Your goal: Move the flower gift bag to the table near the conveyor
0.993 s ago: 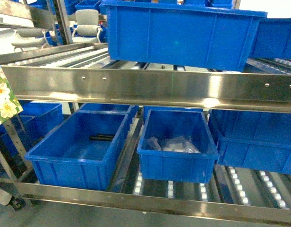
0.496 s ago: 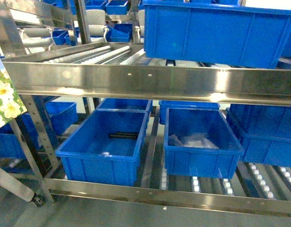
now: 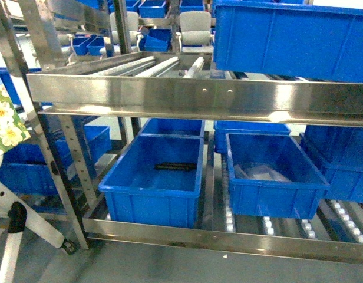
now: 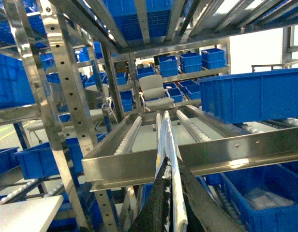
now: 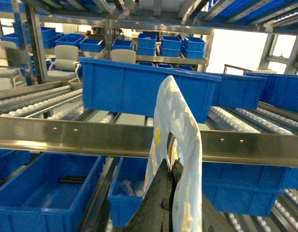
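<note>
The flower bag shows only as a corner of green paper with white and yellow blossoms at the left edge of the head view, cut off by the frame. In the left wrist view a thin bag stands edge-on, clamped between the closed fingers of the left end effector; its print cannot be made out from that angle. The right end effector is closed on a pale bag with a faint pattern and a handle cutout.

Behind them stands the conveyor, a steel rack with sloped roller tracks. On its lower level sit two open blue bins: the left bin holds a dark bar-like object, and the right bin holds crumpled clear plastic. A larger bin rests on the upper track; its inside is hidden. More bins and a grey chair sit further back.

Compared with a second ago, the rack and bins sit further right in the head view. A white leg with a caster crosses the lower left corner. A corner of the white tabletop shows at the lower left of the left wrist view.
</note>
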Controlling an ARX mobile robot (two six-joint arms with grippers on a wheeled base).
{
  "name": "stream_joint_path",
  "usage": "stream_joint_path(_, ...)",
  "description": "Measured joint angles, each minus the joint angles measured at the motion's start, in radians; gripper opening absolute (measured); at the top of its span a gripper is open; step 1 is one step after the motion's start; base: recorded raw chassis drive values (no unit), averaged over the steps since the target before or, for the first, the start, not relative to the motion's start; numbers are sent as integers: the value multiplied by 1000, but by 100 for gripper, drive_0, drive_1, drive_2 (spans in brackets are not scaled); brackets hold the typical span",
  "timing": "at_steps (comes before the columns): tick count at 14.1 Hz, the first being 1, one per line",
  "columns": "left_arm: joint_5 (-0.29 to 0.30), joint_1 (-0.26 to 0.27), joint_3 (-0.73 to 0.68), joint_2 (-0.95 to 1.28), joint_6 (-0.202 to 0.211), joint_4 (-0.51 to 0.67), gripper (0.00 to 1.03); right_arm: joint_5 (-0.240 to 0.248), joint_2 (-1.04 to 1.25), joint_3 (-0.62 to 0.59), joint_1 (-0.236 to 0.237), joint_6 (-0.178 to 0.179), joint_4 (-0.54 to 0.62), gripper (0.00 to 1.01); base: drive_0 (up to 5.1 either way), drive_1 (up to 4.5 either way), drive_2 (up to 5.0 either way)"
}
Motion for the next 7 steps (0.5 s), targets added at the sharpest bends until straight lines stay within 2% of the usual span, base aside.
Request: stream_joint_path(7,0,0,0,0,0,-2,2,0,0,0,0,0,0,2,-477,143,352)
